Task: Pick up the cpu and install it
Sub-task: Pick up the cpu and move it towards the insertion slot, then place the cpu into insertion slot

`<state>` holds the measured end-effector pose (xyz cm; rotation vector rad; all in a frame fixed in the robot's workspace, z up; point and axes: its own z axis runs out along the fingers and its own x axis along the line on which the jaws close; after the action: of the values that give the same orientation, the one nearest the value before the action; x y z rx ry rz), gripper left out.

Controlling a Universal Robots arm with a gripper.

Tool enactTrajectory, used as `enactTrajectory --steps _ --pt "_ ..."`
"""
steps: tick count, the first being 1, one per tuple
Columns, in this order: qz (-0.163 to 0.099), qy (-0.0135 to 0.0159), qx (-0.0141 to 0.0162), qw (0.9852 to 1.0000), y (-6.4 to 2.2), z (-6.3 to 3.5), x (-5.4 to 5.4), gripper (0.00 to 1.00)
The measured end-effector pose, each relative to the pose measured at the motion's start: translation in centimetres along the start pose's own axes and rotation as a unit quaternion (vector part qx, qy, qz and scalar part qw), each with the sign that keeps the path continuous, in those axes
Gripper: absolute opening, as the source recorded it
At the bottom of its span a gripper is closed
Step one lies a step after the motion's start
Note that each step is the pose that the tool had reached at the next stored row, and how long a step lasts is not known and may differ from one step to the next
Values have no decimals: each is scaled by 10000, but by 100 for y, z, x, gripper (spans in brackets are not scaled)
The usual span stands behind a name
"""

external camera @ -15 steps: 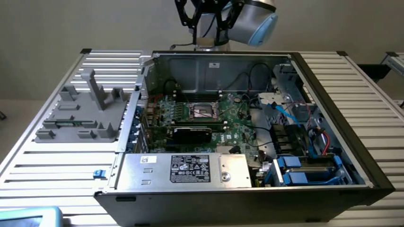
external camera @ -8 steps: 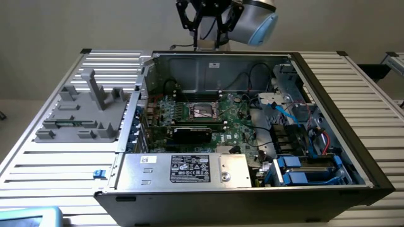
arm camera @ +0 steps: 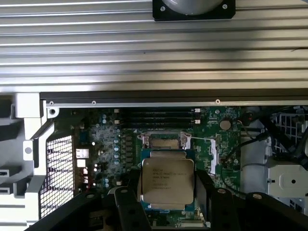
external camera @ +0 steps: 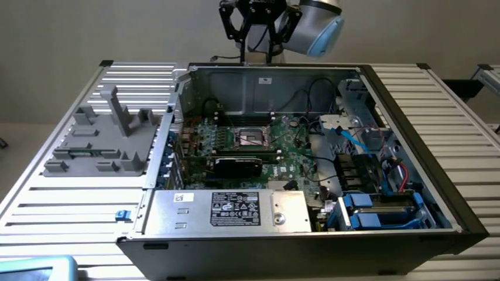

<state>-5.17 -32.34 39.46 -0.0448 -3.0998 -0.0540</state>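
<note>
Jaws pinch the cpu [arm camera: 167, 182] by two of its sides, one dark finger on each side. The cpu is flat, and its silvery top with small print faces the wrist camera. It is up in the air and touches only the fingers [arm camera: 206, 190].

Past the cpu in the wrist view lie the open socket [arm camera: 166, 140] and the green board [arm camera: 103, 139] around it.

In the exterior view the gripper [external camera: 258, 50] hangs at 12 o'clock, above the back wall of the open computer case [external camera: 312, 252]. The socket sits near the middle of the case. A silver box [external camera: 168, 216] with a black label is at 6 o'clock. A grey tray [external camera: 102, 146] rests at 9 o'clock on the slatted table [external camera: 70, 205], just beside the case.
</note>
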Motion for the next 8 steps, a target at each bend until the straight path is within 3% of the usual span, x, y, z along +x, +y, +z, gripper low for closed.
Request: enactTrajectory --steps 8 --pt "0 0 0 10000 0 0 0 54"
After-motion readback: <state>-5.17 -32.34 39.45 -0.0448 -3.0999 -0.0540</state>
